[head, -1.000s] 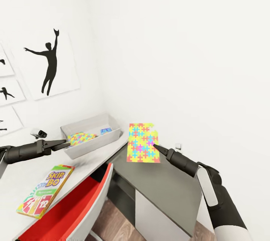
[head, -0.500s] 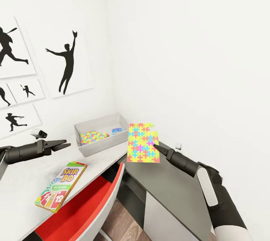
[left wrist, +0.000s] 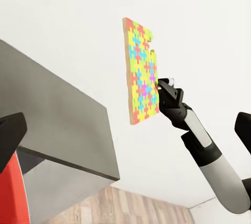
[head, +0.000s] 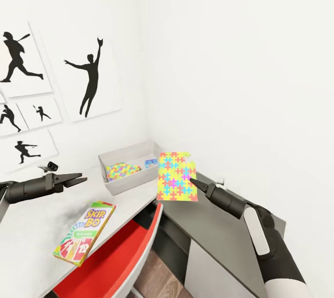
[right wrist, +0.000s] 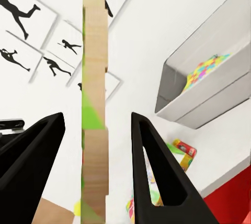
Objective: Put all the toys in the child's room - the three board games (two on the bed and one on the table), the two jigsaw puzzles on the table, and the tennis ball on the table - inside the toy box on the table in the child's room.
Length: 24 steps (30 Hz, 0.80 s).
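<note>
- Right claw [head: 191, 180] pinched 1 jigsaw puzzle [head: 176, 176], held upright, long axis vertical, beside toy box [head: 123, 155]
- 2nd puzzle [head: 119, 169] lay inside box
- Left claw [head: 80, 179] parted, empty, over bench [head: 35, 223]

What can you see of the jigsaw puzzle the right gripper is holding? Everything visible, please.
The jigsaw puzzle is a thin flat squarish slab, its face covered in interlocking pieces of yellow, red, green, blue and magenta, with a notched top corner. Its edge looks tan, like wood or card, seen edge-on in the right wrist view. It stands nearly upright in the air, pinched at its lower right side by the right gripper, above the dark grey top, just right of the toy box. Nothing else touches it.
</note>
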Motion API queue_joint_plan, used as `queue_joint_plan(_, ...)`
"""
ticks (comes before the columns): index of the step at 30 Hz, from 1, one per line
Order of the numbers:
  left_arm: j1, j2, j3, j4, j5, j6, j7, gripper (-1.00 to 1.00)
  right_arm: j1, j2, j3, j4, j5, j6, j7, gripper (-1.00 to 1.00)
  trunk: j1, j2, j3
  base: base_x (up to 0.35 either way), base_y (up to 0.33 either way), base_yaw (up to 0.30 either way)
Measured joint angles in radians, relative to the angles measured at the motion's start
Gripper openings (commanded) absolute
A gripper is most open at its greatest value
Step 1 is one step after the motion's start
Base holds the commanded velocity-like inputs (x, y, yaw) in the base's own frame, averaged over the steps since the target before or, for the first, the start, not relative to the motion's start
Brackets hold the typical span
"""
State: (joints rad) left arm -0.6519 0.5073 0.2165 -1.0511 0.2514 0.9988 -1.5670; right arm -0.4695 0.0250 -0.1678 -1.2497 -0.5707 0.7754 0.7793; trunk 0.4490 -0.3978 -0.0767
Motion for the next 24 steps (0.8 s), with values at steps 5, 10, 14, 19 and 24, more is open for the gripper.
queue_joint_plan(5, 0.001, 0.000, 0.000, 0.000, 0.000, 0.000, 0.000, 1.00, 0.000, 0.000, 0.000, 0.000, 0.001, 0.000, 0.000, -1.00, 0.000, 0.000, 0.000, 0.241, 0.129, 0.237)
queue_joint_plan(10, 0.004, -0.001, 0.000, 0.000, 0.001, 0.000, 0.000, 1.00, 0.000, 0.000, 0.000, 0.000, 0.001, 0.000, 0.000, -1.00, 0.000, 0.000, 0.000, 0.250, 0.016, 0.284)
queue_joint_plan(14, 0.005, -0.001, 0.001, 0.000, 0.000, 0.000, 0.000, 1.00, 0.000, 0.000, -0.001, 0.000, 0.001, 0.000, 0.000, -1.00, 0.000, 0.000, 0.000, 0.241, 0.112, 0.289)
queue_joint_plan(19, 0.005, -0.001, 0.001, 0.000, 0.000, 0.000, 0.000, 1.00, 0.000, 0.000, -0.001, 0.001, 0.001, -0.001, 0.001, -1.00, 0.000, 0.000, 0.000, 0.072, 0.211, 0.179)
queue_joint_plan(24, 0.005, -0.001, 0.002, 0.000, 0.000, -0.007, 0.000, 1.00, 0.000, 0.000, -0.002, 0.001, 0.000, 0.000, 0.001, -1.00, 0.000, 0.000, 0.000, 0.007, 0.038, 0.022)
